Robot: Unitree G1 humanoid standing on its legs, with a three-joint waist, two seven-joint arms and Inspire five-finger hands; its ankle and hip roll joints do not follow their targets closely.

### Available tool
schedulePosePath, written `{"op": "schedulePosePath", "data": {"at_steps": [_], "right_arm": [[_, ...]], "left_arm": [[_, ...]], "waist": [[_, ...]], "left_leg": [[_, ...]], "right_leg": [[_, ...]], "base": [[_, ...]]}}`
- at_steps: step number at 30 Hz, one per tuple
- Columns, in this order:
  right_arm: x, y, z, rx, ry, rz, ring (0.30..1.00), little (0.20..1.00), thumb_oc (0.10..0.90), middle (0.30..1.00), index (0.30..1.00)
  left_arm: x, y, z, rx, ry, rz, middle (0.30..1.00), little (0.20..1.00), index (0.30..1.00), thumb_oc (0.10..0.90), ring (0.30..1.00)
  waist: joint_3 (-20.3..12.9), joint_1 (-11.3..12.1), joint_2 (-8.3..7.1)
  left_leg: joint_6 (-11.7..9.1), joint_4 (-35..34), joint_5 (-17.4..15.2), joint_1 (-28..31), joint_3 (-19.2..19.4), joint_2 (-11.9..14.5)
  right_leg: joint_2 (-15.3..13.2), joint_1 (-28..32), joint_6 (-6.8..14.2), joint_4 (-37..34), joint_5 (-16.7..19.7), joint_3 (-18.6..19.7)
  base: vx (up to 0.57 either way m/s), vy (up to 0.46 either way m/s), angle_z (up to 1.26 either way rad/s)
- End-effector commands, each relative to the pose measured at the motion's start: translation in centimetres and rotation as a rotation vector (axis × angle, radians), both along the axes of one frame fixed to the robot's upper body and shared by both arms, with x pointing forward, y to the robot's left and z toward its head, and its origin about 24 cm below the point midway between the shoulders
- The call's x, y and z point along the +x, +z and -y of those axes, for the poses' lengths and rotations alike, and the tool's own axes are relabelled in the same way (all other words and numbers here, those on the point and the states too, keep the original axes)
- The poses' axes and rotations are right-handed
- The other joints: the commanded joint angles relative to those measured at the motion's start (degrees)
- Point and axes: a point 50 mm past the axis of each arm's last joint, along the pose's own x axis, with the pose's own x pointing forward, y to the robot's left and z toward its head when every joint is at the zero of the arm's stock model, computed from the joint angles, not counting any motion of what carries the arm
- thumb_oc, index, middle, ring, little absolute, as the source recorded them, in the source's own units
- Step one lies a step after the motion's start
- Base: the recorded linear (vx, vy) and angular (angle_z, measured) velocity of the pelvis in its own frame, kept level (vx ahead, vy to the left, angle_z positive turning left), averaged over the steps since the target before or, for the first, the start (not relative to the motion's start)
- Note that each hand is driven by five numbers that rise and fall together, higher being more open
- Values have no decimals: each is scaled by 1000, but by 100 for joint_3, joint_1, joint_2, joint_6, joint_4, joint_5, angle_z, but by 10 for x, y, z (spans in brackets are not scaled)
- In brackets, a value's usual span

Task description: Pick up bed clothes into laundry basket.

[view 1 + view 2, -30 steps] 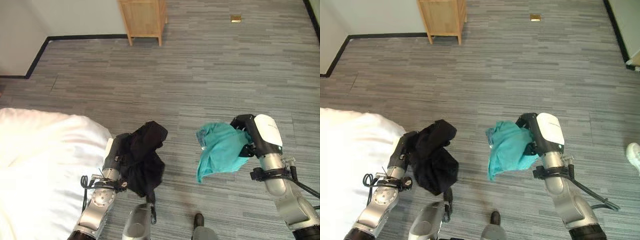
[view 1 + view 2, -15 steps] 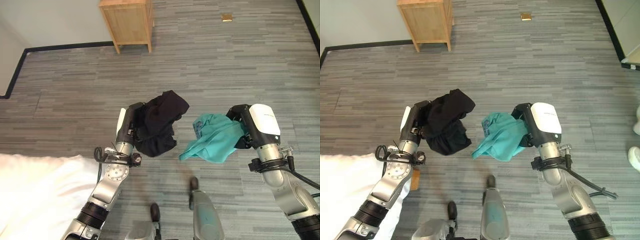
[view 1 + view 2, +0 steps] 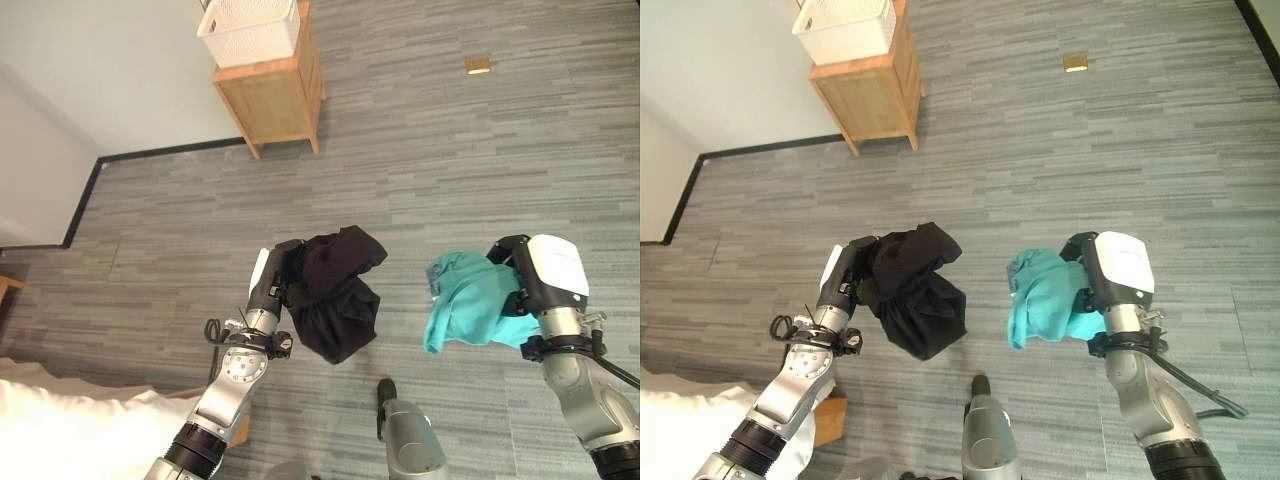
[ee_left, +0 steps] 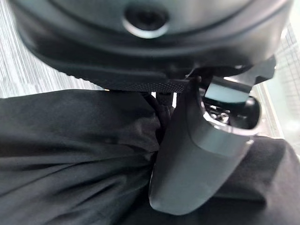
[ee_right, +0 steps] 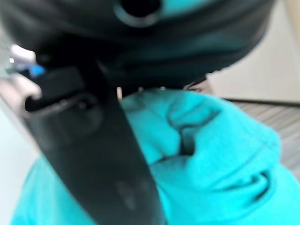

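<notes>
A black garment hangs bunched above the floor, and my left hand is shut on it; the left wrist view has the black cloth pressed under the thumb. To its right a teal garment droops from my right hand, which is shut on it; teal folds lie behind the thumb in the right wrist view. A white laundry basket stands on a wooden cabinet at the far left wall.
A corner of the white bed lies at the lower left. Grey plank flooring stretches between me and the cabinet. A small tan object lies on the floor at the far right.
The camera has swung away from the bed, so the cabinet with the basket on top now shows. Both hands keep their garments; the teal one hangs slightly higher and more bunched.
</notes>
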Motion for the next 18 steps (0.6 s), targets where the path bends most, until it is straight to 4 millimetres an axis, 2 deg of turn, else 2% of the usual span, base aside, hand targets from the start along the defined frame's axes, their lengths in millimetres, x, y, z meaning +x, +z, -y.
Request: {"op": "schedulePosePath", "data": {"at_steps": [1,2,3,4,5,6,7,8,9,10,11,12,13,15,16,18], "right_arm": [[11,56,-18,-23,152,207,300,300,400,300,300],[11,54,-18,-18,152,195,300,300,400,300,300],[11,55,-18,-19,151,194,300,300,400,300,300],[11,54,-13,-41,141,181,300,300,400,300,300],[11,53,-11,-57,138,168,300,300,400,300,300],[10,52,-10,-64,135,160,300,300,400,300,300],[10,51,-6,-80,122,146,300,300,400,300,300],[10,49,-4,-85,113,139,300,300,400,300,300],[10,49,-3,-86,112,139,300,300,400,300,300],[11,49,-2,-87,103,134,300,300,400,300,300],[12,49,-2,-91,99,132,300,300,400,300,300],[13,50,-5,-91,111,131,300,300,400,300,300],[13,49,-7,-94,116,129,300,300,400,300,300],[15,45,-9,-95,115,112,300,300,400,300,300],[15,43,-9,-95,112,105,300,300,400,300,300],[17,41,-11,-86,109,109,300,300,400,300,300]], "left_arm": [[18,60,-7,-13,48,313,300,300,300,400,300],[21,60,-8,5,53,313,300,300,300,400,300],[22,60,-7,5,53,313,300,300,300,400,300],[25,59,-8,28,69,307,300,300,300,400,300],[26,57,-10,39,80,299,300,300,300,400,300],[26,58,-9,40,79,304,300,300,300,400,300],[26,57,-7,43,72,303,300,300,300,400,300],[26,57,-7,40,72,300,300,300,300,400,300],[26,56,-6,39,72,299,300,300,300,400,300],[25,57,-6,30,73,301,300,300,300,400,300],[22,54,-6,17,67,289,300,300,300,400,300],[19,49,-9,8,76,271,300,300,300,400,300],[17,48,-11,3,82,265,300,300,300,400,300],[11,40,-15,-2,90,236,300,300,300,400,300],[9,41,-15,0,82,239,300,300,300,400,300],[6,36,-19,14,85,220,300,300,300,400,300]], "waist": [[-427,360,-340],[-443,415,-319],[-443,436,-324],[-479,563,-177],[-489,658,-86],[-515,745,14],[-565,821,102],[-546,881,140],[-551,880,119],[-552,922,134],[-577,986,129],[-650,1018,226],[-725,1050,302],[-903,1236,377],[-993,1254,316],[-1139,1332,141]], "left_leg": [[477,-349,-473,-171,1501,425],[535,-832,-411,-328,1624,457],[532,-880,-423,-278,1649,442],[617,-2042,-360,-362,1803,356],[653,-2687,-372,-523,1844,273],[664,-3291,-166,-618,1835,268],[609,-3985,180,-581,1840,222],[567,-4338,286,-732,1925,293],[560,-4408,308,-686,1932,253],[553,-4642,324,-823,2017,323],[513,-4838,407,-938,2230,370],[527,-4883,451,-856,2257,350],[532,-4916,526,-794,2203,316],[578,-4892,771,-785,1864,234],[602,-4893,719,-729,1826,173],[818,-4830,570,-569,1803,-5]], "right_leg": [[-402,1031,967,-1653,247,203],[-392,1135,1005,-1674,220,238],[-405,1147,1012,-1669,194,253],[-375,1407,1116,-1708,47,283],[-324,1630,1186,-1720,-121,284],[-287,1738,1230,-1720,-175,318],[-279,1904,1275,-1720,-284,298],[-301,2086,1305,-1720,-390,274],[-331,2103,1311,-1720,-418,262],[-363,2250,1323,-1720,-492,244],[-441,2563,1379,-1720,-634,215],[-442,2661,1418,-1720,-682,290],[-445,2723,1452,-1720,-703,343],[-515,2915,1495,-1720,-807,514],[-614,2998,1532,-1697,-839,490],[-842,3005,1711,-1273,-739,511]], "base": [[428,-49,-42],[459,-55,-40],[473,64,-26],[585,86,-23],[719,118,-45],[600,85,-49],[545,72,-45],[407,37,-48],[337,15,-50],[481,16,-52],[666,41,-59],[710,58,-63],[592,70,-44],[555,47,-22],[578,29,-47],[551,27,-21]]}}
